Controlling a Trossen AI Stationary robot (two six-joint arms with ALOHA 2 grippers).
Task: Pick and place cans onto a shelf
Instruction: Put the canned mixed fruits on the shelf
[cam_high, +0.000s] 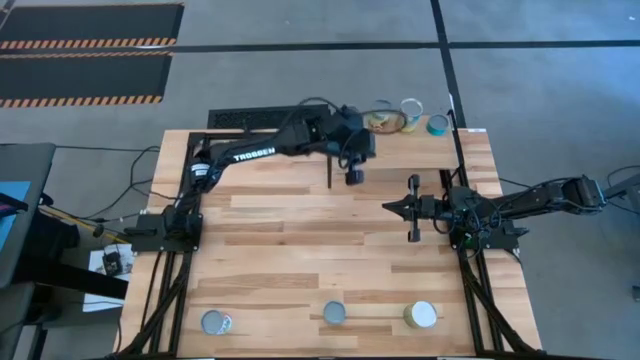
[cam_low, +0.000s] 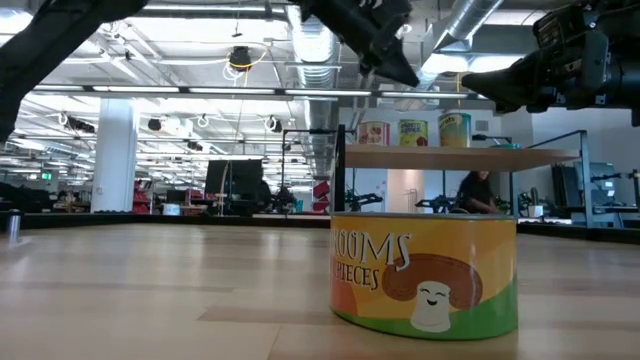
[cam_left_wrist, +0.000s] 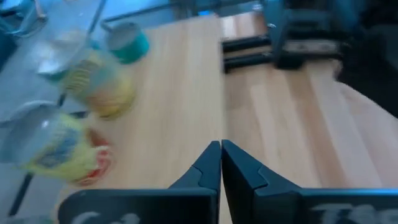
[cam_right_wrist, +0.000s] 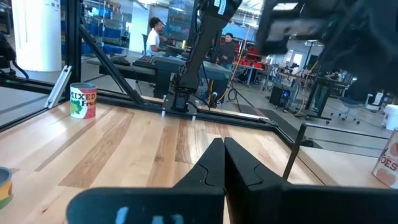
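the light wood table (cam_high: 300, 230) holds three cans (cam_high: 334, 313) along its near edge, five on the shelf (cam_high: 470, 140). both the left gripper (cam_high: 353, 176) and the right gripper (cam_high: 413, 208) are closed and empty; the left one, near the shelved cans, could topple one while swinging away.

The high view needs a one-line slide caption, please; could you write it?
Left gripper shut beside five cans on the light wood shelf; right gripper shut mid-table; three silvery-topped cans wait along the near edge.

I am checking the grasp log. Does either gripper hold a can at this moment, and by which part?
Nothing is held. The left gripper and the right gripper are both shut with nothing between the fingers.
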